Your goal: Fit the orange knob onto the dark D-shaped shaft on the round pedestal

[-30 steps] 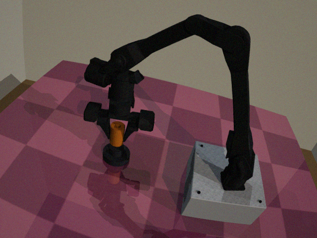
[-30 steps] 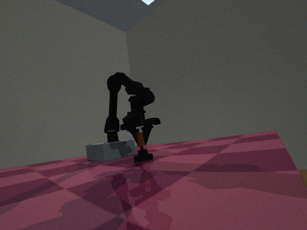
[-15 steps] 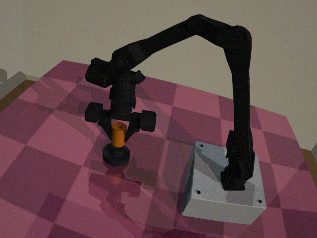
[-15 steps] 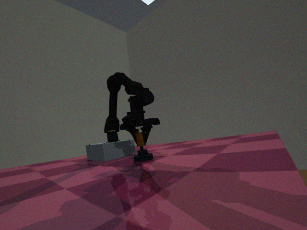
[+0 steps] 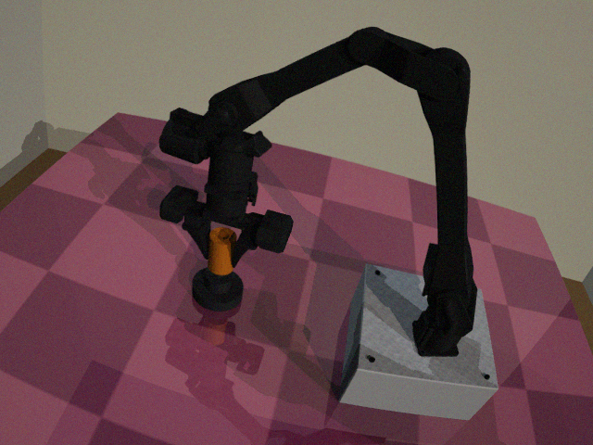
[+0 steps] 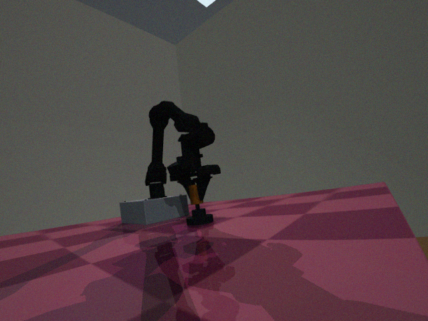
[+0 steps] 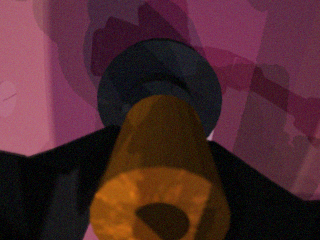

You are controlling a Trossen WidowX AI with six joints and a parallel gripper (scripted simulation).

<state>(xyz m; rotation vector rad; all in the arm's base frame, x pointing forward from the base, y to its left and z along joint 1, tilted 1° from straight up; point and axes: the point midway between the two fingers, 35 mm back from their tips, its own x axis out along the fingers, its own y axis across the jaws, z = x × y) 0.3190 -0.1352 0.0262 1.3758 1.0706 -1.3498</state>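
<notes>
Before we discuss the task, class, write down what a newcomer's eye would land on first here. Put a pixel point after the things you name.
First, the bright orange tapered knob (image 5: 220, 253) (image 6: 195, 194) (image 7: 162, 140), gripped above the dark round pedestal (image 5: 217, 293) (image 6: 199, 219) (image 7: 112, 95). Next, the black jointed arm (image 5: 450, 172) (image 6: 158, 145) arching up from a pale grey box-shaped base (image 5: 416, 392) (image 6: 133, 213), over a pink checkered tabletop (image 5: 115, 239) (image 6: 328, 262).
</notes>
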